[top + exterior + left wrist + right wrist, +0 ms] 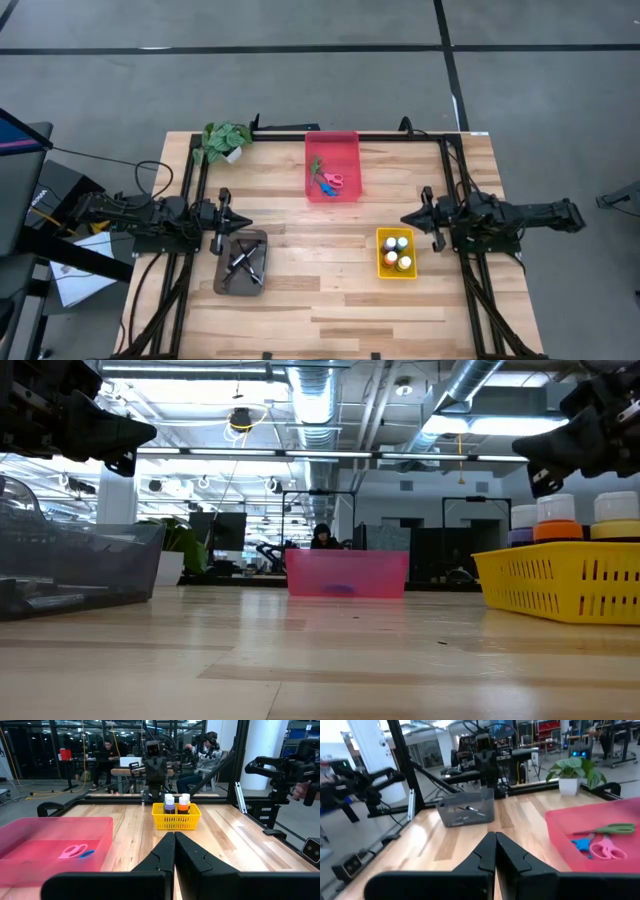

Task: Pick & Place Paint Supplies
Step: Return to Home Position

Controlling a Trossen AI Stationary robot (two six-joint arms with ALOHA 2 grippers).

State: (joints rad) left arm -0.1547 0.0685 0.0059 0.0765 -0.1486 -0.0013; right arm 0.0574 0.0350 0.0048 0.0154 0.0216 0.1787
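The left gripper (243, 221) and right gripper (405, 218) are hovering closed and empty beside the grey tray (258, 285) of brushes (243, 262) and yellow basket (381, 272) of paint bottles (398, 252), since sorting appears finished.

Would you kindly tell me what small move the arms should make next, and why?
Probably just hold both arms parked at the table's sides. The left gripper and right gripper are shut and empty, the scissors lie in the red tray, the bottles stand in the yellow basket, and the brushes lie in the grey tray.
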